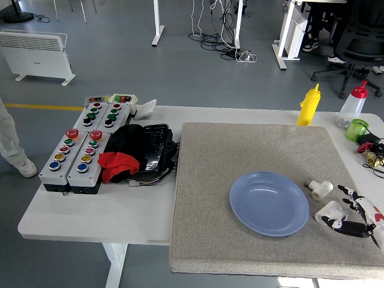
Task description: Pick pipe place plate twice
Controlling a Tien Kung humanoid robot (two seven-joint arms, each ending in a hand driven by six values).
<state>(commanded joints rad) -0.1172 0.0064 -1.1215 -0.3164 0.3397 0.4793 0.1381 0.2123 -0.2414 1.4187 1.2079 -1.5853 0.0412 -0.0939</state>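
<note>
Right hand [354, 217] fingers [348, 228] open beside pipe [330, 211]; second pipe [320, 189] beside plate [269, 203].

Cut-offs and occlusions, right and left edges mostly.
Right hand [359, 217] cropped by the right edge, arm out of frame; its fingers cover part of the near pipe fitting [330, 211], not closed on it. Mat [252, 150] front edge runs off the right. Person's leg and shoe [15, 157] cut at the left edge. Green cup [358, 129] and small items [370, 150] at the right edge too small to identify. Labels on button boxes [78, 157] unreadable.
</note>
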